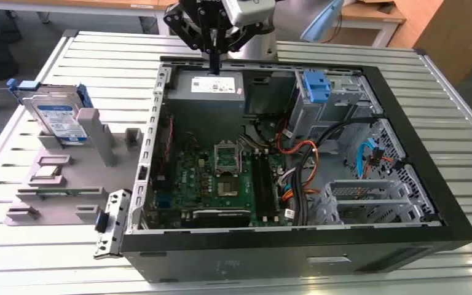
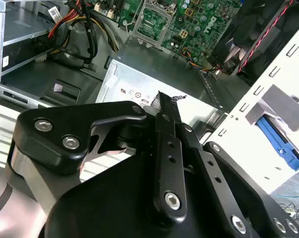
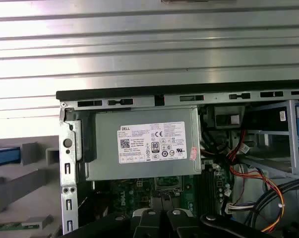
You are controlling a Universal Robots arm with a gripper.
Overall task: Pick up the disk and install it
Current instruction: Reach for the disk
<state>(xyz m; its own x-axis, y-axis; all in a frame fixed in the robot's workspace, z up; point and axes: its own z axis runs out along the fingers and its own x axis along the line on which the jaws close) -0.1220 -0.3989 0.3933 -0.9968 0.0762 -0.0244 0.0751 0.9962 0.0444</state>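
Nearest in the exterior view is the black front panel of an open computer case (image 1: 302, 255), lying on its side on a slatted metal table (image 1: 23, 270). Inside it, the green motherboard (image 1: 219, 178) covers the floor of the case, with orange and black cables (image 1: 302, 160) looping beside it on the exterior view's right. Outside the case, on the exterior view's left, a grey fixture (image 1: 56, 184) rests on the table. The disk (image 1: 59, 117) stands on edge at the fixture's far end, its white-and-blue label facing the camera and its blue carrier framing it; nothing grips it. Farther back in the case, a grey drive cage (image 1: 334, 98) with a blue bracket (image 1: 316, 86) on top sits at the exterior view's right, and a grey power supply (image 1: 207, 86) fills the far corner next to it. The hand (image 1: 214, 69) hangs just above the power supply, pointing down, well apart from the disk. It is clenched: in the second wrist view its black fingers (image 2: 164, 129) lie pressed together with nothing between them.
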